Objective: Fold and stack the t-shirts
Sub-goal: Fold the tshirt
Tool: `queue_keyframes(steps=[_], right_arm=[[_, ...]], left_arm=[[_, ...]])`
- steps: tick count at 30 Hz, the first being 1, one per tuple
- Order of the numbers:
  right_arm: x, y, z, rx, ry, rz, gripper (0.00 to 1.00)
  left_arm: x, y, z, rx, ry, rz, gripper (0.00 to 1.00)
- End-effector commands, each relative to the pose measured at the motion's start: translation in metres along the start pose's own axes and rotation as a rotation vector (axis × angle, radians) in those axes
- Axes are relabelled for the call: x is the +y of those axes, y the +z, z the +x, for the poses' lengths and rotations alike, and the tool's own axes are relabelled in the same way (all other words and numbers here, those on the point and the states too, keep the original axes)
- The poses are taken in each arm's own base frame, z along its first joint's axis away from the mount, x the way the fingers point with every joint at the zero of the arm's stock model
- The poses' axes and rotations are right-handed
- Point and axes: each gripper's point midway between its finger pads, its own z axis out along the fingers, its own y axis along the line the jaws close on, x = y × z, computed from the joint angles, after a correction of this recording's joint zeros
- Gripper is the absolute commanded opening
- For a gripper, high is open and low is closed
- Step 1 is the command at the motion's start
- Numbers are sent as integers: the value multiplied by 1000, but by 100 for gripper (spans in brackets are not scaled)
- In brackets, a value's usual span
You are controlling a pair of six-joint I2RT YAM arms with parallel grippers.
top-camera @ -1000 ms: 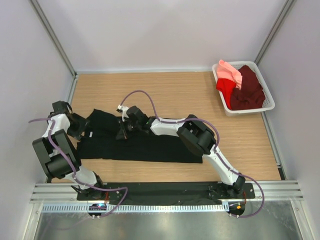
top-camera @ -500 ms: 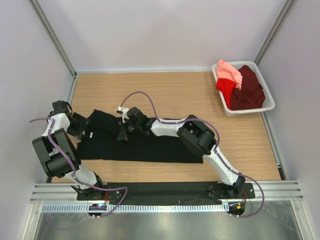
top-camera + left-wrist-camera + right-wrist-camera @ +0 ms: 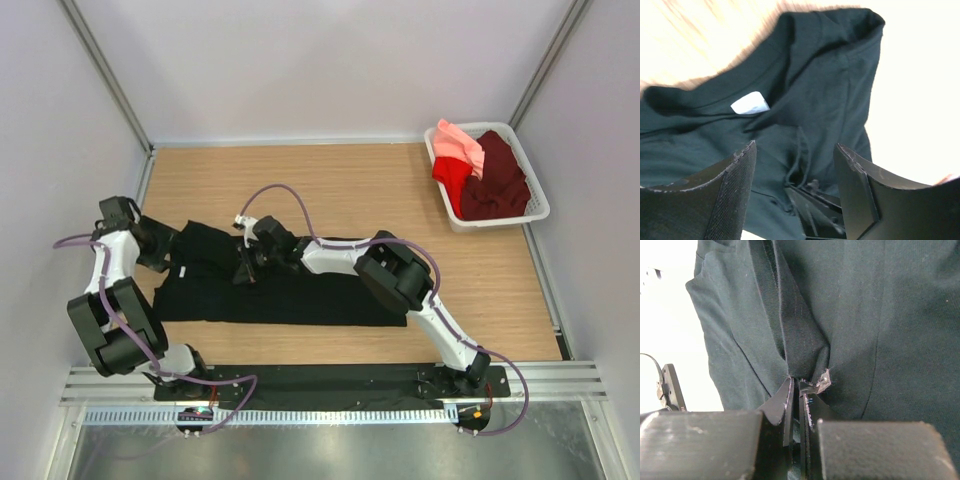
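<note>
The right gripper [image 3: 799,385] is clamped on a raised ridge of the large plain black cloth t-shirt [image 3: 300,295], which is spread along the near part of the pale wooden table [image 3: 350,180]. The left gripper [image 3: 795,150] is held open over the shirt's left end, near the small white square label [image 3: 750,103], with nothing between its jaws. For a clean fold, the ridge should be carried low and level, and the left end gripped so no slack is dragged. Other shirts are heaped in the white plastic basket [image 3: 500,221].
</note>
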Motion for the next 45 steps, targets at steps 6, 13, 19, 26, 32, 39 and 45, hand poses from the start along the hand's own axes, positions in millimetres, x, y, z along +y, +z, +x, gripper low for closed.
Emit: queue_keyframes(steps=[6,13,19,26,32,39,45], right_arm=[[34,-15,-13,-34,-68,-39,1],[33,-16,-12,-30,-73,-34,1],[32,-17,-12,-28,-73,-29,1],[33,-15,-14,-33,-76,-29,1],[33,-18,-15,-30,-87,-22,1],[32,-18,-15,-31,-83,-21,1],[34,-20,-20,-40,-93,-14,1]], left_arm=[[-9,9,10,53,-42,43,65],[12,17,16,66,-26,-42,64],[8,29,23,115,-60,-19,59],[4,29,23,116,-67,-1,52],[7,35,26,138,-74,-15,50],[5,39,26,150,-85,-10,37],[0,33,23,139,-64,7,3]])
